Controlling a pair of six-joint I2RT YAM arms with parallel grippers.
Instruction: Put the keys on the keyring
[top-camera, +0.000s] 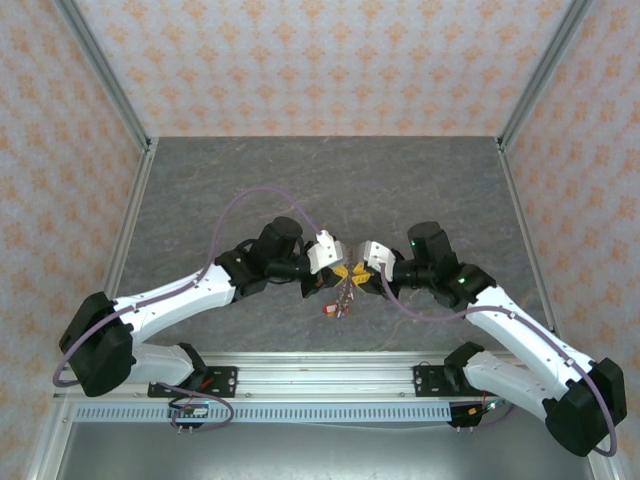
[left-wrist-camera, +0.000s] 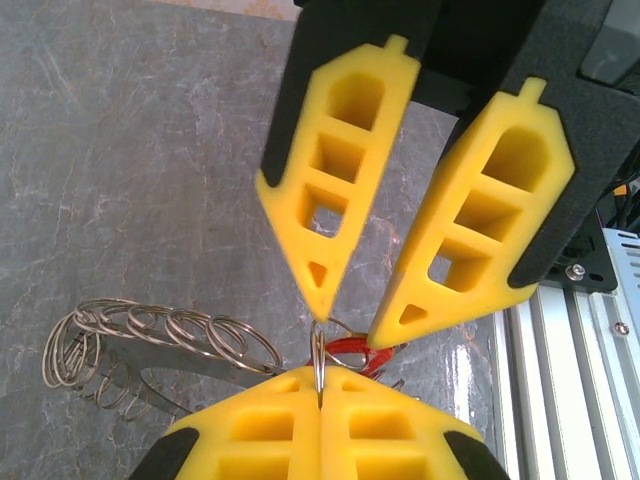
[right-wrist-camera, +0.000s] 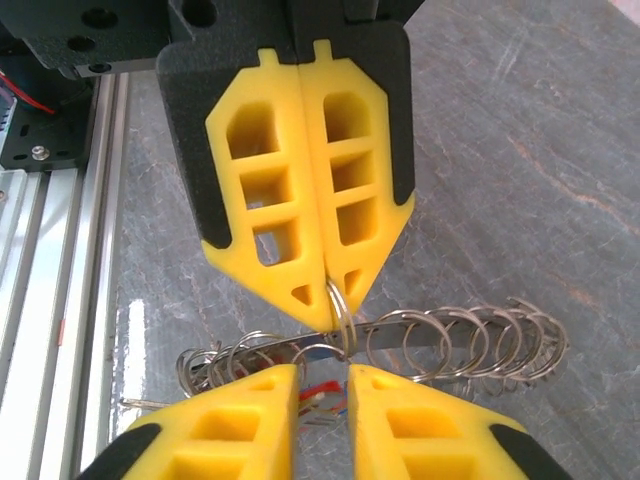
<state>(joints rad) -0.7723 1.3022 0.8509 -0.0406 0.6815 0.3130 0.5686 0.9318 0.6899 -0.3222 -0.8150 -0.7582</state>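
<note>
Keys (left-wrist-camera: 352, 352) still to thread, we judge

Nearest, our left gripper (left-wrist-camera: 320, 390) is clenched on a small wire loop (left-wrist-camera: 318, 350). Just beyond it shows a red-tagged key, and the right gripper (left-wrist-camera: 352, 322) hangs with jaws slightly parted, grasping nothing. Beside them the keyring (left-wrist-camera: 190, 362) stretches away over the table (left-wrist-camera: 120, 150). We see no key threaded yet.

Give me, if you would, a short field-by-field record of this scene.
left gripper: jaws shut on small silver wire ring
right gripper: jaws slightly open, tip to tip with left gripper
flat grey keyring strung with silver wire loops: extends sideways from the pinched ring; resting or lifted, cannot tell
red plastic tag: just behind the pinched ring
surface: grey marbled table
</note>
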